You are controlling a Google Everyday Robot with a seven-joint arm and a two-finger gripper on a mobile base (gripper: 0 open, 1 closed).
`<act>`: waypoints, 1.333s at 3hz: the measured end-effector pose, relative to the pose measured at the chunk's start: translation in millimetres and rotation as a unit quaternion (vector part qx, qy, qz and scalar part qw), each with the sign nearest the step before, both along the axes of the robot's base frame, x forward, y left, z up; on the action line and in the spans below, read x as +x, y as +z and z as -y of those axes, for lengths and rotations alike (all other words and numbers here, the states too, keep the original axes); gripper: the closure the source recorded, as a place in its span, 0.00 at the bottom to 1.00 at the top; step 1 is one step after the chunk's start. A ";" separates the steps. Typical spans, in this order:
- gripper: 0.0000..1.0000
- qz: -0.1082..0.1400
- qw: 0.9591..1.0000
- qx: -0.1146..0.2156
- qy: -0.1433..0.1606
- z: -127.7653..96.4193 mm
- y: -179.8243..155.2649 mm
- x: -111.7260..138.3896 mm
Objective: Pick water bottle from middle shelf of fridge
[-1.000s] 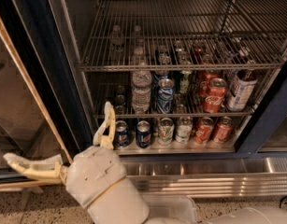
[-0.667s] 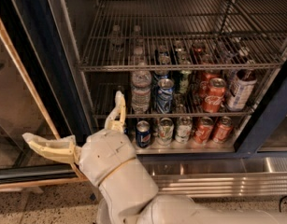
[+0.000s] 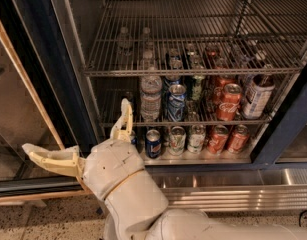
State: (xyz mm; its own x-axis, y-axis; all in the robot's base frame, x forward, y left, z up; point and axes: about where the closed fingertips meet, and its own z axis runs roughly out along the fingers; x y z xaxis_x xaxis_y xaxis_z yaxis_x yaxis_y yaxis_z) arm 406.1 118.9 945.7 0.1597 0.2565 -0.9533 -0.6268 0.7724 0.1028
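The water bottle (image 3: 151, 96) stands untouched left of the cans (image 3: 176, 102) on the fridge's (image 3: 53, 59) middle shelf (image 3: 193, 122), my gripper (image 3: 76, 126) empty with fingers spread wide, nearer and lower left, so reach and grasp are left; far rows look murky.

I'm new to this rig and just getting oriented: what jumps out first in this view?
The cream end effector, fingers spread, sits low left before the fridge. On the middle shelf a clear water bottle stands left of the blue can, with red cola cans farther right.
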 end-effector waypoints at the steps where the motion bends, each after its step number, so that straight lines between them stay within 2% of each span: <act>1: 0.00 -0.014 1.000 0.008 -0.006 -2.9 -10.8 22.4; 2: 0.00 -0.043 0.999 0.019 -0.002 -10.9 -30.6 45.9; 3: 0.00 -0.066 0.997 0.023 -0.010 -12.5 -50.3 62.6; 4: 0.00 -0.080 0.996 0.019 -0.034 -4.5 -63.6 70.4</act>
State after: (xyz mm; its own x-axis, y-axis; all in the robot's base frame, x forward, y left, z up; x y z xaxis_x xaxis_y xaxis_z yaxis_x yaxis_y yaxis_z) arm 476.5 123.4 882.1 0.0244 0.2869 -0.9576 -0.5470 0.8056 0.2274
